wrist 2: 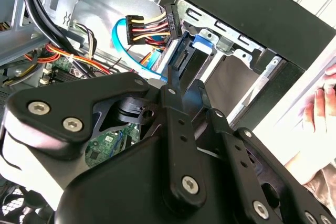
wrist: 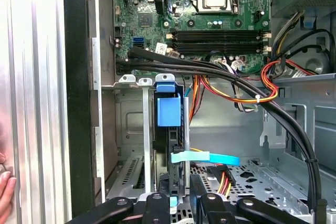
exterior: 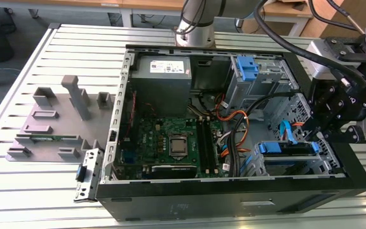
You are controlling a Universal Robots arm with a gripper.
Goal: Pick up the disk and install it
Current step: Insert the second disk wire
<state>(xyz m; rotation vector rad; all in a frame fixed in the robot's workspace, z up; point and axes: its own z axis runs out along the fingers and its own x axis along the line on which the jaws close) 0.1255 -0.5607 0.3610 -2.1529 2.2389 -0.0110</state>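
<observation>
We start with the case (exterior: 234, 200), an open tower lying on its side on the slatted table (exterior: 30, 200), its board (exterior: 170, 143) facing up; the grey power supply (exterior: 164, 71) fills the far corner, and a grey fixture (exterior: 55, 124) lies on the table at the exterior view's left; the arm (exterior: 199, 19) reaches in from the far side, and its wrist hangs over the case's edge at the exterior view's right.

We find the disk (exterior: 288, 149) already inside the case, seated in the near bay at the exterior view's right, its blue rails level with the cage; in the first wrist view it (wrist: 170, 145) stands edge-on in the slot with its blue tab (wrist: 168, 109) uppermost; a second blue bracket (exterior: 247, 67) sits in the far bay.

The gripper (exterior: 326, 136) sits just beside the disk's cabled end, and in the second wrist view one slim finger (wrist 2: 173, 77) points at the disk's connector edge (wrist 2: 181, 56); the fingers are partly open, but we cannot tell whether they touch the disk.

We judge the picking done and the installing under way, in its late part; the step in hand calls for care with the orange-and-yellow power plug (wrist 2: 152, 24) and the light-blue data cable (wrist 2: 123, 38) crowding that end; a person's hand (wrist 2: 320, 108) is over the table, well clear of the case.
</observation>
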